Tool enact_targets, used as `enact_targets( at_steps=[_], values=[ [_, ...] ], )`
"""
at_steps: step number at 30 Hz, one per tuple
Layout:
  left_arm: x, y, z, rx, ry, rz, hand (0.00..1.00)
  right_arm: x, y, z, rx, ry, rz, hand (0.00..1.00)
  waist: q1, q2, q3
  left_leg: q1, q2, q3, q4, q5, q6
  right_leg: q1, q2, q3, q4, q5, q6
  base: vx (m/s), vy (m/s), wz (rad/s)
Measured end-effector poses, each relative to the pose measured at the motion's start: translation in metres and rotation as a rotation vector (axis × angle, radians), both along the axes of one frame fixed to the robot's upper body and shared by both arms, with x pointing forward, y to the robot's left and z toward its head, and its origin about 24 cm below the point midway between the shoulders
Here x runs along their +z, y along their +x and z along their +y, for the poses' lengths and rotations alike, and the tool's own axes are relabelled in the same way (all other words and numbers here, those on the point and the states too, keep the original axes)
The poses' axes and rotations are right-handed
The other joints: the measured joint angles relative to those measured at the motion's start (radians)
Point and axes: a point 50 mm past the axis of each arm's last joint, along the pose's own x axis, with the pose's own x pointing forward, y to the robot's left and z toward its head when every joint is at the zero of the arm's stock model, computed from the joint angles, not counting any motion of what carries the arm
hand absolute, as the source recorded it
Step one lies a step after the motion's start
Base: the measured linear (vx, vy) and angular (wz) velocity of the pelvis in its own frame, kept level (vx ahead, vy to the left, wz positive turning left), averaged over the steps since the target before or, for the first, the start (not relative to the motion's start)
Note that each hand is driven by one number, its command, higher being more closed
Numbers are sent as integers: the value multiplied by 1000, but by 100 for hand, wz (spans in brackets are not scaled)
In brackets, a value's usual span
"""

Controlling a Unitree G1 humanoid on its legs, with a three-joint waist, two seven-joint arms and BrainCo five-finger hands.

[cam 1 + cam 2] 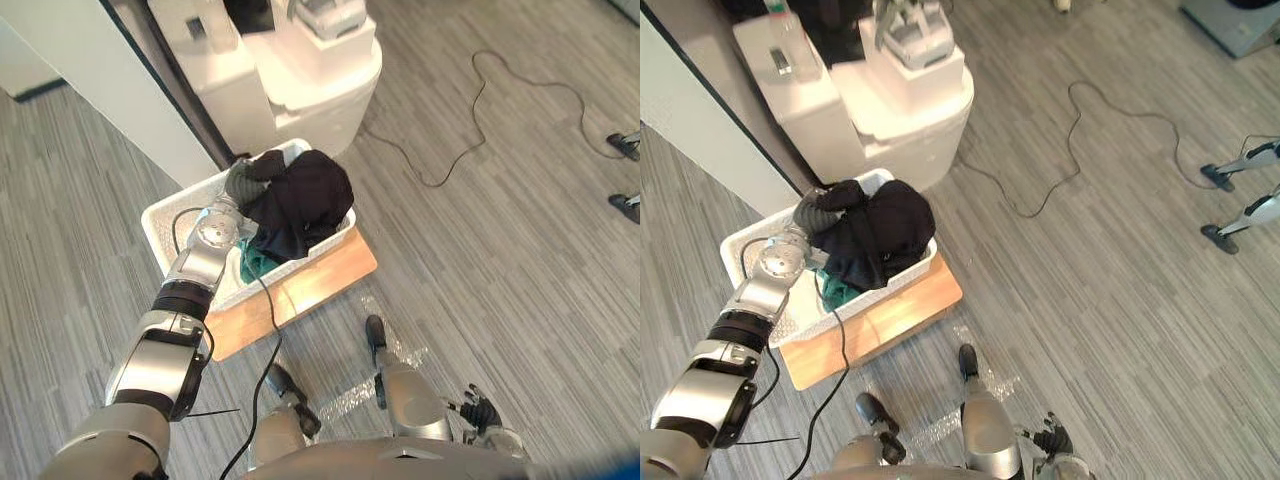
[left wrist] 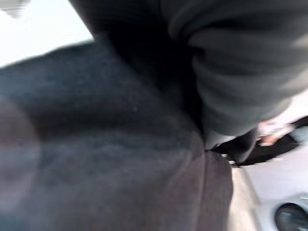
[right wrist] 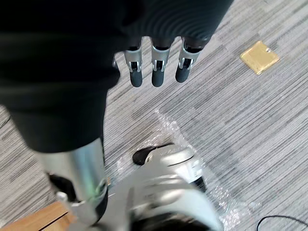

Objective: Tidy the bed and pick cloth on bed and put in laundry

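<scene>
A black cloth (image 1: 305, 205) lies heaped in the white laundry basket (image 1: 165, 235), spilling over its far right corner. A bit of teal cloth (image 1: 255, 262) shows underneath it. My left hand (image 1: 240, 182) reaches into the basket from the left side, its dark cover pressed against the black cloth (image 2: 110, 144) and its fingers buried in the folds. My right hand (image 1: 482, 412) hangs low at my right side above the floor, holding nothing, with its fingers (image 3: 157, 72) straight.
The basket stands on a wooden board (image 1: 330, 275) on the grey plank floor. A white machine (image 1: 300, 70) and a white wall panel (image 1: 120, 90) stand just behind it. A thin cable (image 1: 470, 130) and stand feet (image 1: 625, 145) lie to the right. A small yellow square (image 3: 260, 57) lies on the floor.
</scene>
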Motion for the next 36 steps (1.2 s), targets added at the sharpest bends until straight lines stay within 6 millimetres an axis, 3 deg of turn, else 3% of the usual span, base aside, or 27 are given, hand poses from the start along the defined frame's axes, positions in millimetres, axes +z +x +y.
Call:
enact_targets(
  at_steps=[4, 5, 10, 12, 18, 24, 30, 36],
  values=[
    [-8, 0, -5, -7, 22, 49, 100, 8, 14, 1, 14, 14, -65, 0, 23, 1, 43, -19, 1, -4, 0, -10, -7, -14, -2, -5, 1, 0, 0, 4, 8, 5],
    [-11, -1, -6, -7, 16, 62, 0, 10, 17, 1, 19, 13, -79, 0, 26, 2, 49, -23, 1, -6, 0, -11, -8, -16, -2, -6, 1, 0, 0, 21, 10, 5],
    [-30, -8, 3, 79, -44, 129, 0, 12, 21, 1, 36, 17, -97, 0, 27, 6, 51, -30, 3, -23, 0, -11, -8, -18, -3, -29, 16, -14, -8, 26, 3, 10],
    [-34, -11, 17, 157, -118, 136, 0, 12, 21, 0, 26, 22, -104, 0, 30, 8, 52, -27, 3, -28, 1, -11, -8, -18, -4, -33, 29, -20, -9, 23, 4, 7],
    [-19, -14, 42, 293, -173, 27, 0, 12, 18, 1, 45, 47, -110, 0, 47, 18, 56, 7, 1, -47, 1, -13, -9, 23, -11, -56, 43, -39, -9, 13, -1, 10],
    [10, -22, 65, 334, -232, -147, 0, 9, 3, -6, 32, 39, -80, 0, 55, 34, 42, 84, -5, -77, 1, -17, -4, 114, -21, -97, 60, -77, -5, 36, -1, 19],
    [-27, -53, 66, 286, -310, -60, 0, 1, -28, -13, 9, 20, 21, 0, 69, 65, -54, 163, -11, -128, 1, -33, -11, 221, -20, -158, 58, -122, 2, 101, -9, 26],
    [-90, -103, 50, 307, -517, 98, 0, -4, -38, -12, 40, 8, 90, 0, 109, 74, -127, 196, -13, -182, 0, -42, -14, 296, -24, -213, 40, -148, 9, 47, -12, 27]
  ],
)
